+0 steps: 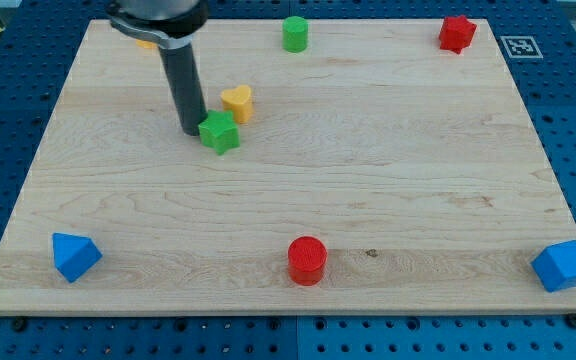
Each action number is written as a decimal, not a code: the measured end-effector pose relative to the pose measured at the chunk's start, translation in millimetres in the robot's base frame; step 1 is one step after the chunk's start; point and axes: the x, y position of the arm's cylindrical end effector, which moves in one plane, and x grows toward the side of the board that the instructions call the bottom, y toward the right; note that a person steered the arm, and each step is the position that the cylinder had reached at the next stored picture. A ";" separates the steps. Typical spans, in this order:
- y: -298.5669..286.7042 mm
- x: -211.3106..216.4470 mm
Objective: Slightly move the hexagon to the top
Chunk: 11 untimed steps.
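Note:
A green block (295, 33) that looks like a hexagonal prism stands near the board's top edge, a little left of centre. My tip (193, 132) rests on the board in the upper left part, far to the lower left of that block. It is right beside the left side of a green star (219, 131), touching or nearly touching it. A yellow heart-like block (237, 102) sits just above and to the right of the green star.
A yellow-orange block (146, 43) is mostly hidden behind the arm at the top left. A red star (457, 33) is at the top right, a red cylinder (307, 260) at bottom centre. A blue block (74, 256) sits at bottom left and a blue cube (563, 265) at bottom right.

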 end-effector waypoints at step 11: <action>-138.3 -215.0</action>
